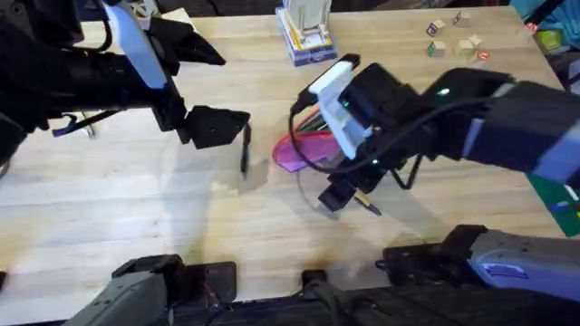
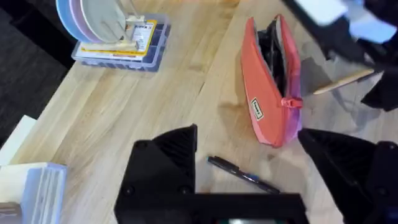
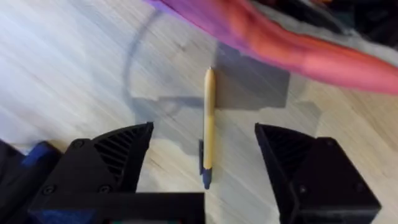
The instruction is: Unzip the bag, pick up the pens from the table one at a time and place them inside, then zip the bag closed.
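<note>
Right hand (image 3: 205, 165) hangs low over the counter (image 1: 136, 217) with its two black fingers (image 3: 115, 155) spread wide and nothing gripped. Between them lies the yellow-tan pen (image 3: 209, 124), flat on the wood and free of both fingers, its dark tip nearest the wrist and its pale end pointing away toward the pink pouch (image 3: 298, 46), which lies just beyond that end. In the overhead view the same hand (image 1: 349, 195) sits just on the near side of the pouch (image 1: 304, 149), with the pen's end (image 1: 370, 206) poking out beside it.

Left hand (image 2: 249, 158) is also wide open and empty, hovering over the wood. Lying between its fingers (image 2: 165, 162), touching neither, is the black pen (image 2: 242, 174), flat on the counter. Just past it rests the pouch (image 2: 267, 93), on its side, its zipper open along the top so the dark inside shows, the reddish pull tab (image 2: 291, 102) at the end closer to this hand. A small label (image 2: 255, 109) is sewn on its face. From overhead the left hand (image 1: 217, 127) is over the black pen (image 1: 245, 149), with the pouch just beside.

Farther off from the left hand stands a clear plastic organiser box (image 2: 121, 46) holding upright plates (image 2: 93, 18). Well beyond the right hand, small wooden blocks (image 1: 458, 41) lie scattered
</note>
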`<state>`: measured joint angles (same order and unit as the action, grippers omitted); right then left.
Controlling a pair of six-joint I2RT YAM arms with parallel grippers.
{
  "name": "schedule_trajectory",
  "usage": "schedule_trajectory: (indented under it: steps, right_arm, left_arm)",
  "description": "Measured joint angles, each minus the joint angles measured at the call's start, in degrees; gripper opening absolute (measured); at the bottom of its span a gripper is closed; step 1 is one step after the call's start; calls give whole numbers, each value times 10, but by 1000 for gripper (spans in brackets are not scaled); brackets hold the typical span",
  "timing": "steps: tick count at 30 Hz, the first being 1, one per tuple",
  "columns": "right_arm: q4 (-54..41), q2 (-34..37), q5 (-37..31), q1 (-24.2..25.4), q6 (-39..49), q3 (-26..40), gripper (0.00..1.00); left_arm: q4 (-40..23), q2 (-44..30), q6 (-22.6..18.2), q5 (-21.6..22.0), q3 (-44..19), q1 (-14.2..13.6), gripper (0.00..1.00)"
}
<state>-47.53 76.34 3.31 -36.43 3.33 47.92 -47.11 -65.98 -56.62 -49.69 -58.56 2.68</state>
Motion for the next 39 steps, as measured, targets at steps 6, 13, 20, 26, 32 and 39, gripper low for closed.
schedule_trajectory:
  steps: [6, 13, 20, 26, 32, 39]
  right_arm:
    - [15, 48, -30, -18, -17, 0, 997]
    - [15, 56, -40, -18, -26, 0, 998]
    - [30, 56, -44, -22, 2, 0, 997]
    - [31, 60, -59, -41, 23, 0, 997]
    - [29, 78, -63, -44, 26, 2, 816]
    - [28, 78, -65, -45, 27, 2, 88]
  left_arm:
    - [0, 0, 0, 0, 0, 0, 993]
    - [0, 0, 0, 0, 0, 0, 993]
    - [0, 0, 0, 0, 0, 0, 993]
    - [0, 0, 0, 0, 0, 0, 993]
    - [0, 0, 0, 0, 0, 0, 993]
    - [0, 0, 0, 0, 0, 0, 993]
